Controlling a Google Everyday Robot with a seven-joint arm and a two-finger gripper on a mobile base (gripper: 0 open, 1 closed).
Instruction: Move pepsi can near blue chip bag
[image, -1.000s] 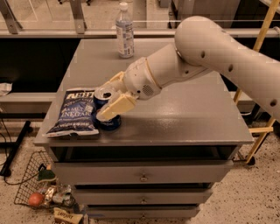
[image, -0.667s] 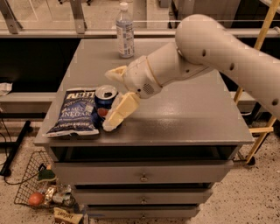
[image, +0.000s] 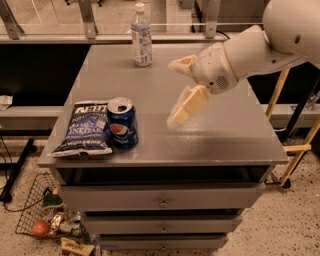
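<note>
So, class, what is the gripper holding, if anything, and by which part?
Nothing: the gripper hangs open over the table, clear of the pepsi can beside the blue chip bag.

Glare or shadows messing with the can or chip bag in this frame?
Camera view: soft sheen on the grey table below the open gripper, which hangs apart from the pepsi can; can and blue chip bag evenly lit; deep shadow in the gap under the tabletop.

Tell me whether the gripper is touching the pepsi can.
Apart. The camera view shows the open gripper hanging above the table, with a plain strip of bare grey top between it and the pepsi can.
</note>
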